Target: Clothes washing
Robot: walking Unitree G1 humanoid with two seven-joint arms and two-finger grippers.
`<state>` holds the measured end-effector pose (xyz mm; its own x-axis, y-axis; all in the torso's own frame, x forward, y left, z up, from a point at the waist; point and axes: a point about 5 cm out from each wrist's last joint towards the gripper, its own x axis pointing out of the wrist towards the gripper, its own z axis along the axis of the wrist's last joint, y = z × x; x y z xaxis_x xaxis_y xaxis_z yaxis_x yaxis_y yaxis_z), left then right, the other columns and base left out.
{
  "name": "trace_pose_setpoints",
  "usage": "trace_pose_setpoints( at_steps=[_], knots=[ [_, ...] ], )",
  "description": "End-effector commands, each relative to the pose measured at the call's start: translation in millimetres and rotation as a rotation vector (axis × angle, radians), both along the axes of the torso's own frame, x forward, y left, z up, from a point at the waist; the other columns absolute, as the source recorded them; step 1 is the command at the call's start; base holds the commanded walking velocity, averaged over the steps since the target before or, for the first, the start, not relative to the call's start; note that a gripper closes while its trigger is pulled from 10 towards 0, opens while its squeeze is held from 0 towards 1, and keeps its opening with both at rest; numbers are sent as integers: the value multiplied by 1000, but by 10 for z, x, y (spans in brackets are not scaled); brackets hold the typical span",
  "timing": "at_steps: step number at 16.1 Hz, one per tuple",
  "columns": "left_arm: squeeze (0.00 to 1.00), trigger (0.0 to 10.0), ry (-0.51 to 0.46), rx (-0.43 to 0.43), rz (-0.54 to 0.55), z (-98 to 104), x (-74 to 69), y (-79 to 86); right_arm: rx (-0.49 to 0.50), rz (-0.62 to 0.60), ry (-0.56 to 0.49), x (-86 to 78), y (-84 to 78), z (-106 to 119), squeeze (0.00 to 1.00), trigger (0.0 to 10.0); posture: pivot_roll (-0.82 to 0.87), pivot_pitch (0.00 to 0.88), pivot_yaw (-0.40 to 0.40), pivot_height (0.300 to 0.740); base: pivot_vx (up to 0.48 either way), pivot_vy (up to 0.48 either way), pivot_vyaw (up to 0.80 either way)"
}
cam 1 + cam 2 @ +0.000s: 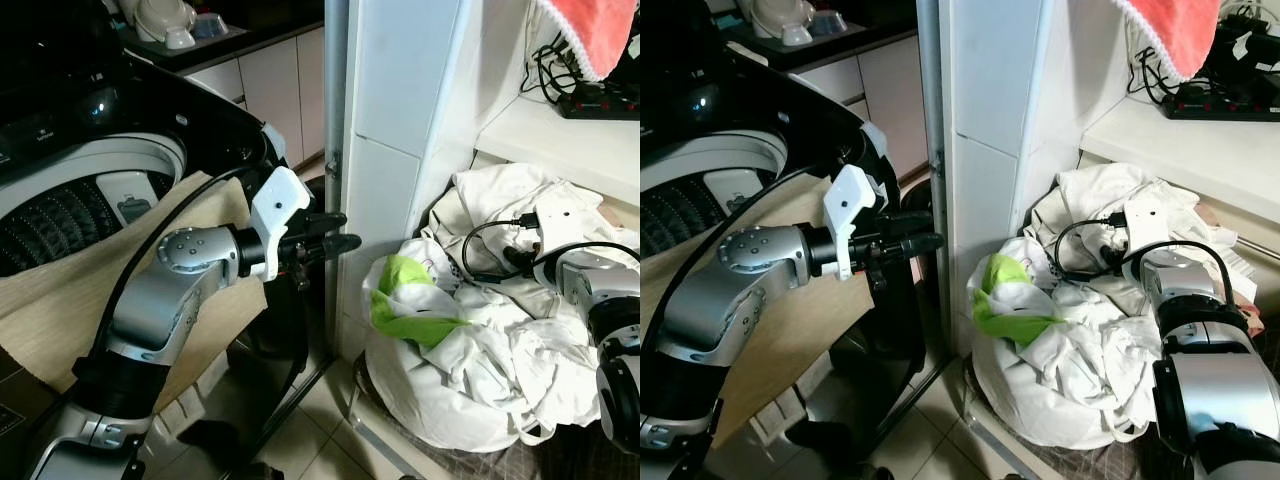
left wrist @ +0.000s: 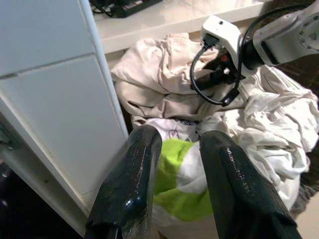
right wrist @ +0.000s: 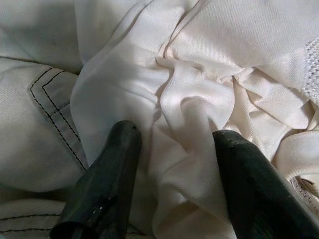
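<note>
The right hand (image 3: 172, 184) is released, its fingers set astride a fold in the heaped white and cream laundry pile (image 1: 500, 340), apparently positioned for a pinch. The left hand (image 1: 335, 243), also released and empty, hangs beside the black top-loading washing machine (image 1: 90, 160).

We see a heap of white and cream laundry (image 1: 500, 340) with one lime-green and white garment (image 1: 410, 300) on it. One cream piece carries dark stitched seam lines (image 3: 50, 107). The arms are silver with glossy black fingers (image 2: 132, 184). The washing machine (image 1: 90, 130) is black with a white drum rim. A coral-pink towel (image 1: 590, 30) hangs above a white shelf (image 1: 560, 140).
</note>
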<state>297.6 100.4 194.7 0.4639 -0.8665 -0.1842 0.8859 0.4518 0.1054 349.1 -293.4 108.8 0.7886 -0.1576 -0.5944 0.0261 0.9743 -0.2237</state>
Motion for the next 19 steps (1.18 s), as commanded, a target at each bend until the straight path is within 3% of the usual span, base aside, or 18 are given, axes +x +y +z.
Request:
trace_pose_setpoints(
  at_steps=[1,11,14,17,18,19],
  knots=[
    [0,10000,-3,8,-6,29,-24,6,8,0,-3,12,-8,26,0,0,-31,0,68,740,0,0,0],
    [0,10000,11,9,2,28,-9,-7,20,-5,14,-7,-28,7,0,0,-40,0,66,740,0,0,0],
    [0,10000,-15,-7,36,57,22,8,35,-40,-65,29,-84,112,0,0,-40,0,64,740,0,0,0],
    [0,10000,-73,-65,117,150,103,37,243,4,-285,189,-26,505,0,0,-45,0,63,740,0,0,0],
    [0,10000,-95,-95,151,189,138,36,355,47,-360,225,18,686,0,0,-54,0,62,740,0,0,0],
    [0,10000,-101,-102,155,199,144,34,376,66,-375,226,28,738,0,0,-54,0,62,740,0,0,0]
  ],
)
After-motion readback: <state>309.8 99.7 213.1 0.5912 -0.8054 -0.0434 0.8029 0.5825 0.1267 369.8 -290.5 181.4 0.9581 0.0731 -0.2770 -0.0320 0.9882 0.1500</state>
